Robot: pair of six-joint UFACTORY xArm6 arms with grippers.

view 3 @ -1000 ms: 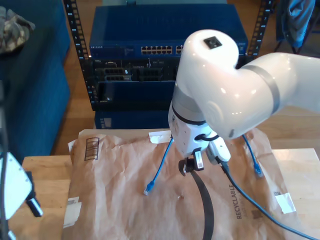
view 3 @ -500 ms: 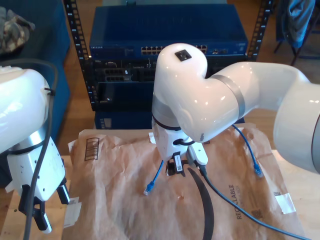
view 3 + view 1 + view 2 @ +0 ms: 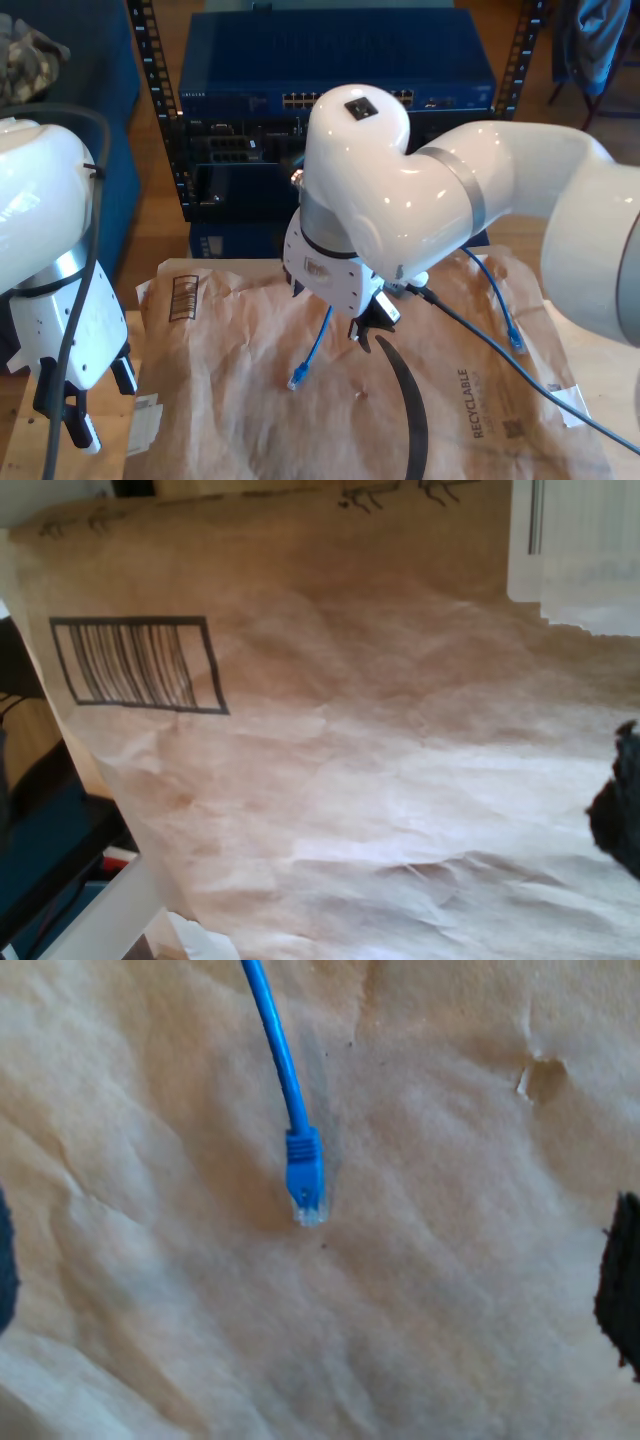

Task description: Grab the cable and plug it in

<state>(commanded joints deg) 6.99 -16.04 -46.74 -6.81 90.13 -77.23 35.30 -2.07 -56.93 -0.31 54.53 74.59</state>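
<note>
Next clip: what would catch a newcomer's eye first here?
A big white arm fills the middle of the exterior view, my second gripper hanging over crumpled brown paper. Beneath it lies the blue cable, its clear plug resting untouched on the paper. Behind stands a dark rack of network gear, and another white arm looms at the exterior view's left.

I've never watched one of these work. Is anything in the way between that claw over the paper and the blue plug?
Nothing visible. In the second wrist view the cable ends in its plug, lying bare on the brown paper right under my second end effector. No other object sits on or beside it.
</note>
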